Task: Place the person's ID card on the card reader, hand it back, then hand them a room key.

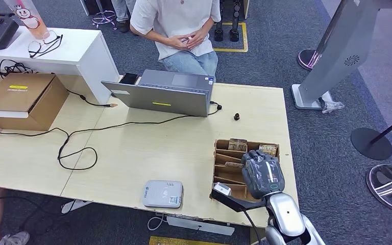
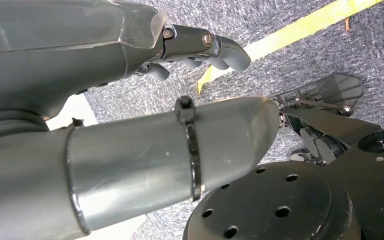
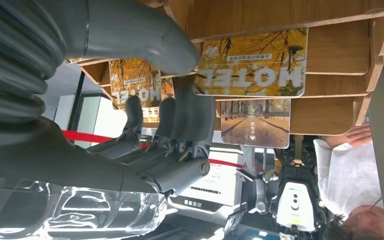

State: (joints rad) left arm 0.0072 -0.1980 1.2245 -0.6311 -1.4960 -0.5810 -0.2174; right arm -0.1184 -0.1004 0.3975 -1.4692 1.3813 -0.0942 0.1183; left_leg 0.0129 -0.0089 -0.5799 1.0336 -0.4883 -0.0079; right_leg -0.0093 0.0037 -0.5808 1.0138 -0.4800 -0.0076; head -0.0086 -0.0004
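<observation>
A grey-white card reader [image 1: 163,194] lies near the table's front edge. To its right stands a wooden slotted rack [image 1: 223,154] with hotel key cards [image 1: 268,149] upright in it. My right hand [image 1: 263,173] hovers over the rack, back upward. In the right wrist view its thumb and dark fingers [image 3: 167,117] stand on either side of one "HOTEL" card [image 3: 140,75], which still sits in its slot; more cards [image 3: 252,62] stand beyond. The person [image 1: 178,25] sits behind the laptop with hands clasped. My left hand [image 2: 170,145] hangs over the carpet, fingers loosely bent, holding nothing.
A grey laptop [image 1: 163,97] stands open at the table's far edge, with a black cable [image 1: 76,148] looping across the left half. A cardboard box [image 1: 23,99] sits far left, and a small black object [image 1: 237,116] lies right of the laptop.
</observation>
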